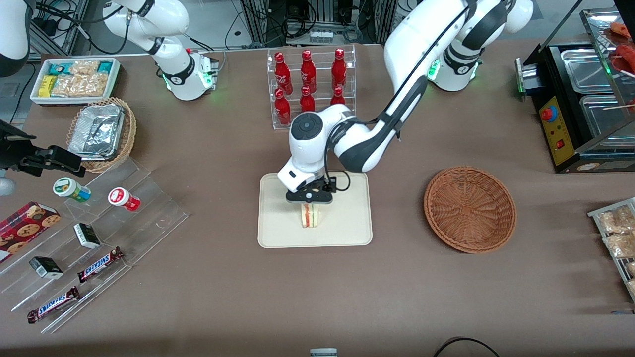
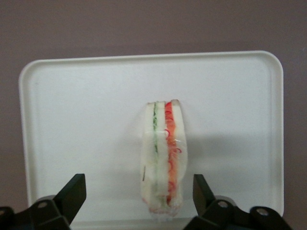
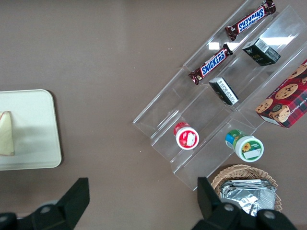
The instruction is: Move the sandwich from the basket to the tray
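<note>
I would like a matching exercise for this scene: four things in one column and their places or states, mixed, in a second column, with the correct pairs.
1. sandwich
2. basket
3. gripper
4. red bottles

a. in a clear rack
b. standing on edge on the tray
c. holds nothing
d. fingers open, above the sandwich

Pairs: 1-b, 2-c, 3-d, 4-a

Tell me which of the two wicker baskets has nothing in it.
The reddish-brown basket beside the tray, toward the working arm's end. The tan basket holds a foil container. The open gripper hovers over the sandwich.
</note>
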Motion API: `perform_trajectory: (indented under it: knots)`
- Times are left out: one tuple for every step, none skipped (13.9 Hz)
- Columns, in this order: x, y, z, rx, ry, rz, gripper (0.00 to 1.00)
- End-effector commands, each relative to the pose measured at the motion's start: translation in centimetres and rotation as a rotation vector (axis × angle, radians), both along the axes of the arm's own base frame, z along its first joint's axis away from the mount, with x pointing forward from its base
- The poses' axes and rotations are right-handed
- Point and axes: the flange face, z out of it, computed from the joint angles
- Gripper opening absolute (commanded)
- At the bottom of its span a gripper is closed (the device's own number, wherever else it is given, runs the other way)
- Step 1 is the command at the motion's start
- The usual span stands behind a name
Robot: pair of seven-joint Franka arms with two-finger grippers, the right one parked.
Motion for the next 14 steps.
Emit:
perform_trajectory:
  knots:
    - [1.6,5.4,8.6,0.022,0.021,0.110,1.00]
    - [2.3,7.6,11.2,0.022,0.037,0.151,1.00]
    - [2.8,10.2,13.8,0.039,0.044,0.185,1.00]
    - [3.2,12.4,15.6,0.060,0.052,0.212,1.00]
    - [3.4,14.6,17.3,0.084,0.067,0.207,1.00]
    - [3.5,17.1,18.8,0.104,0.096,0.180,1.00]
    - [3.6,20.1,20.5,0.105,0.138,0.140,1.00]
    - [3.8,22.6,22.0,0.090,0.163,0.108,1.00]
    - [4.3,25.9,23.1,0.087,0.177,0.090,1.00]
    - [4.3,28.4,24.0,0.089,0.179,0.073,1.00]
    - [4.5,30.7,24.7,0.086,0.180,0.062,1.00]
    - [4.4,33.2,25.3,0.074,0.196,0.041,1.00]
    - [4.5,35.4,26.0,0.072,0.207,0.004,1.00]
    - [4.4,37.7,26.3,0.075,0.222,-0.024,1.00]
